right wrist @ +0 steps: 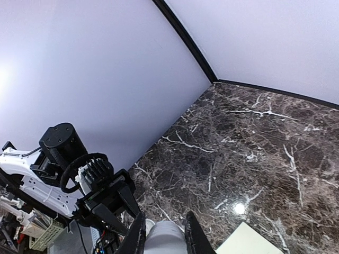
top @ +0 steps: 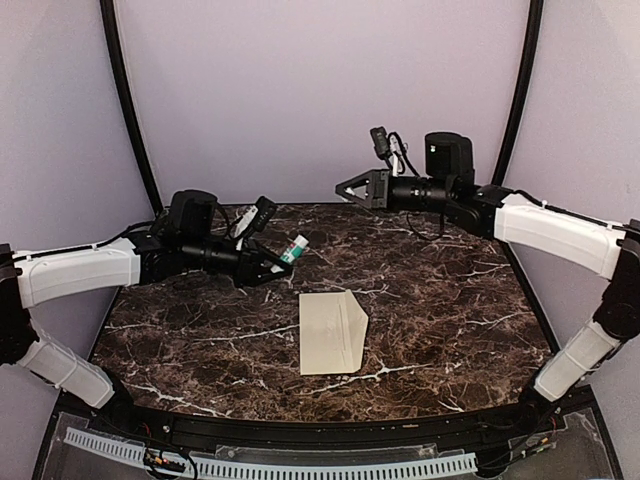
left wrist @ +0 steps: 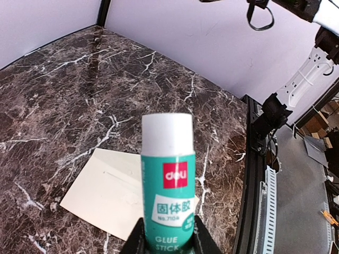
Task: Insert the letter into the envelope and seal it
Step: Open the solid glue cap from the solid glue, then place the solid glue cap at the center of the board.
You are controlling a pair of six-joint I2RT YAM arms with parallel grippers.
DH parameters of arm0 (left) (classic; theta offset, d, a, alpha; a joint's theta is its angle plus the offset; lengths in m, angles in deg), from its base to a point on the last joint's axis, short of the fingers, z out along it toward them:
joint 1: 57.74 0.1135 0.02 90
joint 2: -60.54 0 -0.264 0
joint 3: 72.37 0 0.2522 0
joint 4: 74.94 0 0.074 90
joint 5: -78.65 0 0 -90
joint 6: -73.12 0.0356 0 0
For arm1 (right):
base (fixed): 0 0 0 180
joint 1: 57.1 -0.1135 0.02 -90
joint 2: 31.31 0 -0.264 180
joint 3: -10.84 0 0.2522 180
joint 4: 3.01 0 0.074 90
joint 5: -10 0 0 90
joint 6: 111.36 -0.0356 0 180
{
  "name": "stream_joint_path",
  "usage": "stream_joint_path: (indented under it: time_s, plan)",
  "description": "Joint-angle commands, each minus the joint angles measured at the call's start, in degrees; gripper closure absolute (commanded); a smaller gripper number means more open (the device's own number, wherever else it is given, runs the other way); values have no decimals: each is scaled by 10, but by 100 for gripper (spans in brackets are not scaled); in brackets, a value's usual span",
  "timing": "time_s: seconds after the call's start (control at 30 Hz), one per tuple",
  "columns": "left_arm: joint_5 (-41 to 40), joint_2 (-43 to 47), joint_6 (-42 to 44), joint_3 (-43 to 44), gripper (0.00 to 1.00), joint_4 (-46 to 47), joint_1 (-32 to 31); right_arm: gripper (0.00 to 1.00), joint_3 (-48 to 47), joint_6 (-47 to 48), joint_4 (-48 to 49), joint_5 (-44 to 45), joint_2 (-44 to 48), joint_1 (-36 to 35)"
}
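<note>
The cream envelope (top: 330, 332) lies flat at the middle of the marble table, its triangular flap on the right side; its corners also show under both wrists (left wrist: 106, 190) (right wrist: 249, 241). The letter is not in view. My left gripper (top: 277, 262) (left wrist: 168, 239) hovers back left of the envelope, shut on the lower end of a teal glue stick (top: 294, 250) (left wrist: 168, 180) whose white top points away from it. My right gripper (top: 343, 187) (right wrist: 164, 228) is raised at the back centre, shut on a small white rounded object (right wrist: 165, 239) that looks like a cap.
The dark marble table (top: 450, 310) is walled by lilac panels, with black posts at the back corners. A black rail and a cable tray (top: 270, 465) run along the near edge. The left arm's wrist (right wrist: 98, 190) shows in the right wrist view.
</note>
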Motion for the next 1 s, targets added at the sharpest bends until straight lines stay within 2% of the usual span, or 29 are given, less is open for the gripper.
stream_joint_path:
  time_s: [0.0, 0.07, 0.17, 0.27, 0.33, 0.57, 0.8, 0.97]
  plan:
    - [-50, 26, -7, -1, 100, -6, 11, 93, 19, 59, -78, 89, 54, 15]
    - [-68, 37, -17, -1, 100, -9, 37, 92, 40, 76, -109, 144, 76, 19]
    - [-52, 61, -47, -16, 100, 27, 89, 91, 82, 90, -149, 230, 100, 21]
    - [-49, 94, -76, -29, 100, 54, 142, 91, 132, 86, -152, 281, 114, 21]
    - [-63, 110, -74, -33, 100, 57, 154, 89, 168, 80, -137, 309, 119, 21]
    - [-75, 134, -67, -40, 100, 54, 156, 89, 260, 71, -64, 380, 103, 22]
    - [-68, 135, -68, -39, 100, 51, 156, 89, 302, 49, -18, 435, 43, 22]
    - [-67, 139, -70, -39, 100, 51, 156, 88, 306, 44, 5, 435, -5, 22]
